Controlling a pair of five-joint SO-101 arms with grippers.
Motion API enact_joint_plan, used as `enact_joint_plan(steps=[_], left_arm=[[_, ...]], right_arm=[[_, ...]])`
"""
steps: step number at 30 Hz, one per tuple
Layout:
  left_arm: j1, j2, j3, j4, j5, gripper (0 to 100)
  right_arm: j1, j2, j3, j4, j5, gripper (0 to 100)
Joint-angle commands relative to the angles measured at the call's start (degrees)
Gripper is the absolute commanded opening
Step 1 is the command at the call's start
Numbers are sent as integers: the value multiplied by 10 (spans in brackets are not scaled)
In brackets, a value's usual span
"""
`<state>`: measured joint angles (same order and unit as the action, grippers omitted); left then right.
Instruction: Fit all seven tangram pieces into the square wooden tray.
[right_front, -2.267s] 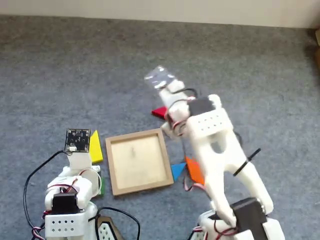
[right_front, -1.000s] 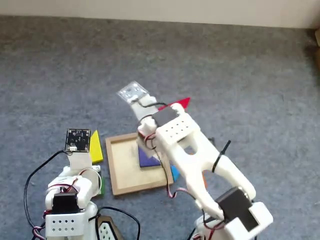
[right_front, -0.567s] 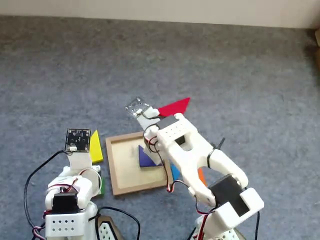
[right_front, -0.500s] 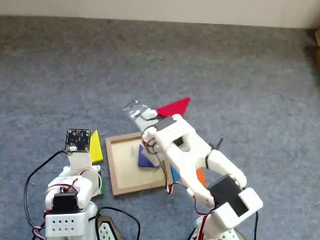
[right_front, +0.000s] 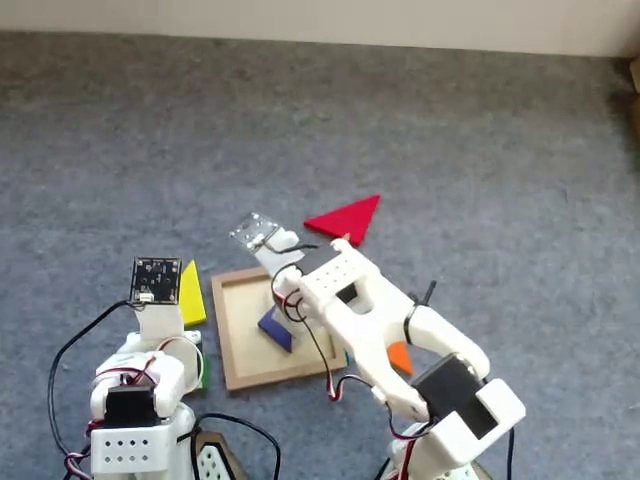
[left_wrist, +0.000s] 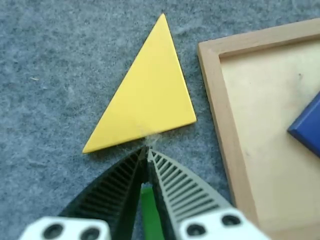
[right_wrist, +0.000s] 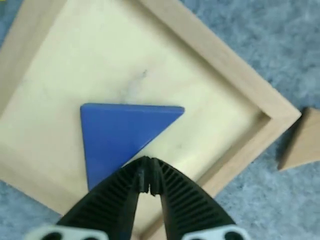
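From the high view, the task looked barely begun. One blue triangle lay inside the square wooden tray, partly under the right arm, and not tucked into a corner. The red triangle lay beyond the tray, the yellow triangle just beside its left rim, and an orange piece near the right arm. I judged six pieces left to place. The desk wore a grey, carpet-like covering, and a pale wall ran along its far edge.

In the left wrist view, the left claw was drawn together, tips meeting just short of the yellow triangle's edge. A strip of green showed in the slit behind the tips. I could not tell whether it was held or lay beneath.

In the right wrist view, the right claw hung over the tray floor beside the blue triangle's long edge, closed to a hairline slit, nothing visibly gripped. A tan wedge lay outside one tray corner.
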<state>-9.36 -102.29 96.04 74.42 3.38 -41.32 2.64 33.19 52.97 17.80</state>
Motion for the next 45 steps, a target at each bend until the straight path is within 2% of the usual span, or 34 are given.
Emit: enact_joint_plan(steps=[1, 21, 28, 33, 39, 45], left_arm=[[-7, -4, 12, 4, -5, 7], [-7, -4, 12, 4, -5, 7], [-7, -4, 12, 4, -5, 7], [-7, -4, 12, 4, -5, 7], [-7, -4, 12, 4, -5, 7], [-7, -4, 12, 4, -5, 7]], right_arm=[[24, -1, -25, -45, 3, 5], [-109, -10, -27, -44, 0, 5], [-143, -123, 28, -17, 0, 5], [-175, -207, 119, -67, 0, 5], [-109, -243, 157, -101, -1, 5], [-31, -241, 163, -209, -1, 5]])
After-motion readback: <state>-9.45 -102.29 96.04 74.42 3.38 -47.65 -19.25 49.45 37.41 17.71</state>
